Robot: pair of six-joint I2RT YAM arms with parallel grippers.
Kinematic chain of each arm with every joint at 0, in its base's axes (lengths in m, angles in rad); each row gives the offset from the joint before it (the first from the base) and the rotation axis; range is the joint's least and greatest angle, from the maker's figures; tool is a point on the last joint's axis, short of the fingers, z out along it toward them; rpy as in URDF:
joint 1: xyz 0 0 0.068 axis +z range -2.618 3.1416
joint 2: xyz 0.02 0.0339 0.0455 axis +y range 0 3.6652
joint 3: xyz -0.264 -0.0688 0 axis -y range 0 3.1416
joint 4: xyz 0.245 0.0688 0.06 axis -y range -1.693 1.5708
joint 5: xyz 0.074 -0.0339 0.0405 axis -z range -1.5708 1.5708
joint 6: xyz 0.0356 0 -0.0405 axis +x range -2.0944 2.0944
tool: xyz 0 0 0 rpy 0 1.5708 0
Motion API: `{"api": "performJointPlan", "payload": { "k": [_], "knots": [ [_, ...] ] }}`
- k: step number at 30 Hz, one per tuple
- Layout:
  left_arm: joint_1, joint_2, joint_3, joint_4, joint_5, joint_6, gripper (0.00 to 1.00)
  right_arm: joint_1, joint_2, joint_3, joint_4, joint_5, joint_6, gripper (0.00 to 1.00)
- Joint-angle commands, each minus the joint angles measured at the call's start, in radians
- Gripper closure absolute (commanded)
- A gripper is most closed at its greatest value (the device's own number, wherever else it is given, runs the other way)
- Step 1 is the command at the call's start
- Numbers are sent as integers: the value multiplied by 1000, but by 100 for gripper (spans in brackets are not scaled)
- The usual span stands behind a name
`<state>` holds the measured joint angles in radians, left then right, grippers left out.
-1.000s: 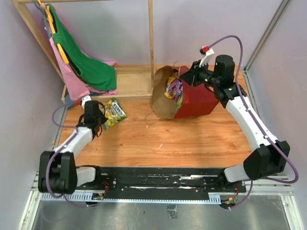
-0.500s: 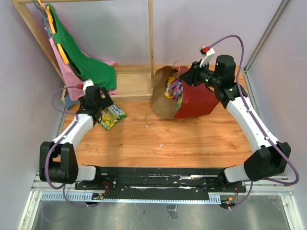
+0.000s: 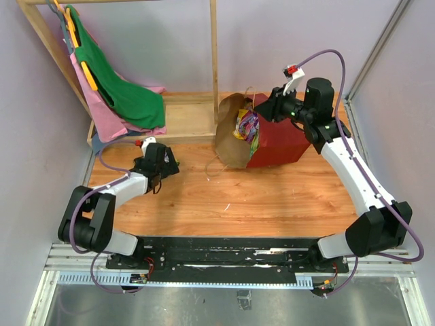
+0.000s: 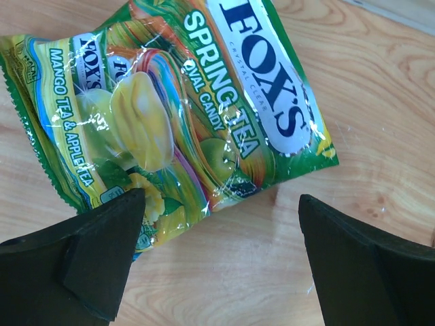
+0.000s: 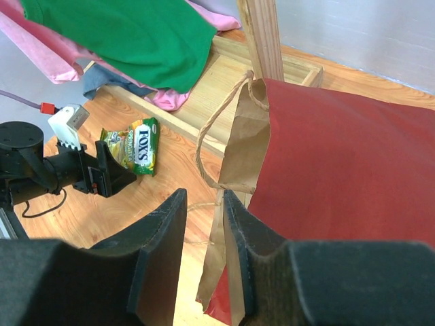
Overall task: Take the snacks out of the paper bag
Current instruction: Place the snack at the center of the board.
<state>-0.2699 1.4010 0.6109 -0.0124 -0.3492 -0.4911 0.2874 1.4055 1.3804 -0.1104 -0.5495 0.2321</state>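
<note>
A green and yellow Fox's candy packet (image 4: 183, 109) lies flat on the wooden table, just beyond my left gripper (image 4: 221, 204), which is open wide with the packet's lower edge and bare wood between its fingers. One fingertip (image 4: 115, 231) overlaps the packet's lower corner. In the right wrist view the same packet (image 5: 138, 146) lies in front of the left gripper (image 5: 109, 175). The paper bag (image 3: 277, 142) lies on its side with its brown mouth (image 3: 230, 136) facing left and several snacks (image 3: 247, 125) inside. My right gripper (image 5: 204, 197) hovers at the bag's upper rim (image 5: 248, 136), its jaws a narrow gap apart with the bag's brown paper edge between them.
A wooden rack (image 3: 214, 61) stands at the back left, with green (image 3: 129, 95) and pink (image 3: 102, 112) cloths on hangers over its base tray (image 3: 187, 119). The bag's loop handle (image 5: 221, 115) hangs near my right fingers. Purple walls close in on the left, right and back.
My left gripper opened wide, let go of the candy packet and swung right, so it now covers the packet from above. My right gripper's jaws parted slightly while the arm stayed put.
</note>
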Motion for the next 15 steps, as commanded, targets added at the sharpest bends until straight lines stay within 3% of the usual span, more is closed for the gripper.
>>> {"api": "performJointPlan", "payload": {
  "k": [1, 7, 15],
  "knots": [
    [23, 62, -18, 107, 10, -55, 0, 9, -9, 2, 10, 1, -1, 70],
    [104, 81, -37, 114, 84, -91, 0, 9, -15, 3, -1, 13, -14, 70],
    [239, 61, 22, -47, 32, -98, 0, 9, -21, 4, -2, 11, -14, 70]
  ]
}}
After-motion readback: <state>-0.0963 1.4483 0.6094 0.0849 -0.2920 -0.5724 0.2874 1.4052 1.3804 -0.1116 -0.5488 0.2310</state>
